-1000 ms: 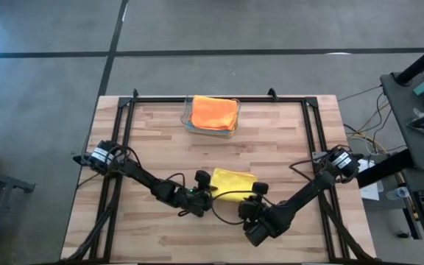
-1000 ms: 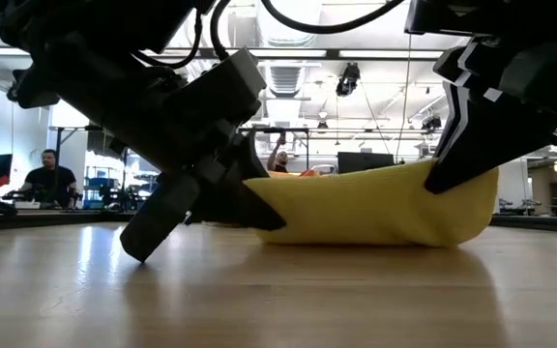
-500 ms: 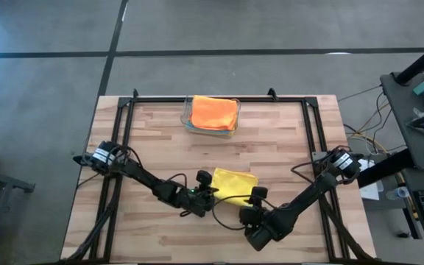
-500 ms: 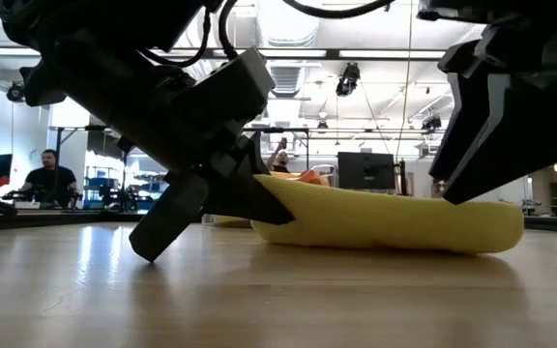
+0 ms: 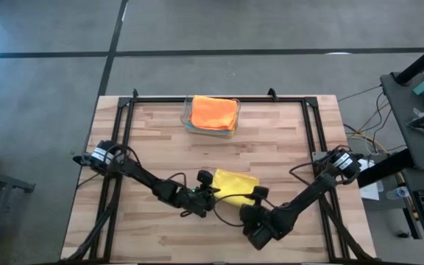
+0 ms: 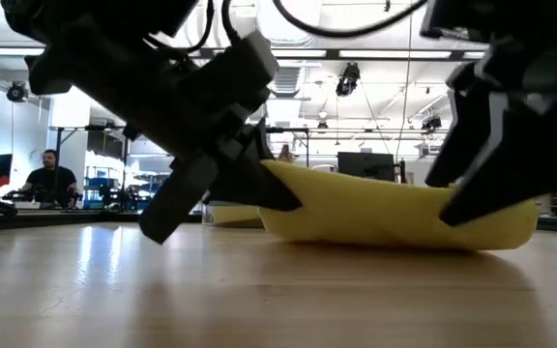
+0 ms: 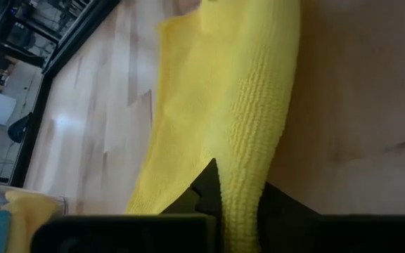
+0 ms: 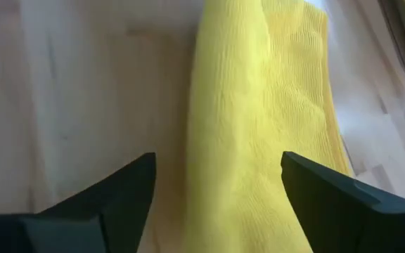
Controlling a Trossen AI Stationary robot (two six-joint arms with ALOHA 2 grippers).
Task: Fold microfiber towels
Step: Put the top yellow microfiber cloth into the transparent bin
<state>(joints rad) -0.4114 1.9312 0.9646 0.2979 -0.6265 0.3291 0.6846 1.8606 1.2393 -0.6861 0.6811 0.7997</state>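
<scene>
A yellow microfiber towel (image 5: 235, 181), folded over, lies in the middle of the wooden table, toward the near side. My left gripper (image 5: 210, 191) is at its left end and is shut on it, and that end (image 6: 283, 179) stands raised off the wood. My right gripper (image 8: 216, 204) is open above the towel's right end (image 6: 491, 227), one finger on each side of it; that end rests on the table. I cannot tell whether those fingers touch the cloth. My left gripper pinches the towel's folded edge (image 7: 248, 190) at its left end between its two fingers. The fingers come slanting down from the table's left. That end is held off the table, and the rest slopes down and lies slack on the wood.
A clear plastic bin (image 5: 188, 122) stands at the far middle of the table with an orange towel (image 5: 215, 112) on top of others. Black frame rails (image 5: 124, 125) run along the table's left, right and far sides. Bare wood lies left and right of the yellow towel.
My right gripper has opened and let go of the towel's right end, which has dropped from its raised position onto the table. The left end stays raised in my left gripper.
</scene>
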